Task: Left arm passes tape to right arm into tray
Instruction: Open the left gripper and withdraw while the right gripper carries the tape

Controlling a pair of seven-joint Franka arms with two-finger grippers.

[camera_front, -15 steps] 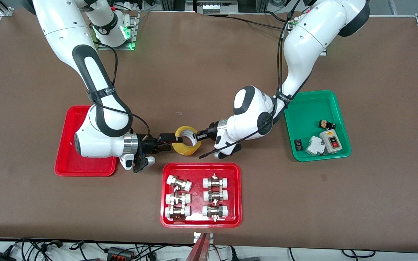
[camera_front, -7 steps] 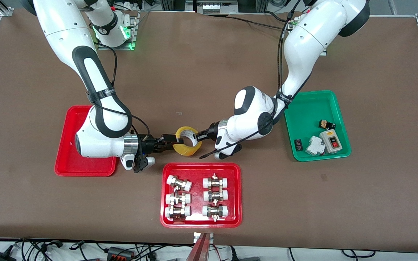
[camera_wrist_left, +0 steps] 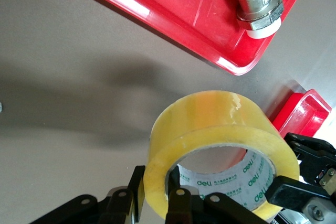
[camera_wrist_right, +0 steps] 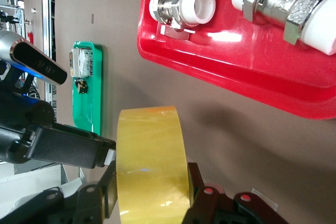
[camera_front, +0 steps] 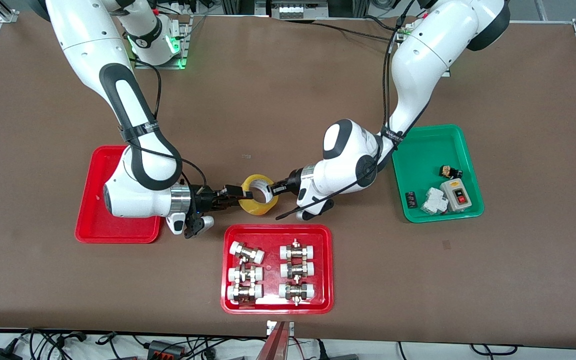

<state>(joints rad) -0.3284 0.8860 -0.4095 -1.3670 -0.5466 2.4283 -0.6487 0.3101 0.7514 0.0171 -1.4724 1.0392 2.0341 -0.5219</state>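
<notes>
The yellow tape (camera_front: pixel 256 204) hangs well above the table between the two grippers, over the bare spot beside the fittings tray. My left gripper (camera_front: pixel 271 189) is shut on the roll's wall, one finger inside the core and one outside, as the left wrist view shows (camera_wrist_left: pixel 156 182). My right gripper (camera_front: pixel 235 194) is shut on the roll's two flat sides (camera_wrist_right: pixel 151 182). The tape shows in both wrist views (camera_wrist_left: pixel 220 114) (camera_wrist_right: pixel 149 150). The plain red tray (camera_front: pixel 93 227) lies under the right arm's wrist, toward the right arm's end.
A red tray with pipe fittings (camera_front: pixel 228 235) lies just nearer the front camera than the tape. A green tray (camera_front: pixel 418 150) with switch parts sits toward the left arm's end.
The right gripper has edged slightly closer onto the tape. The tape and the left gripper have hardly moved.
</notes>
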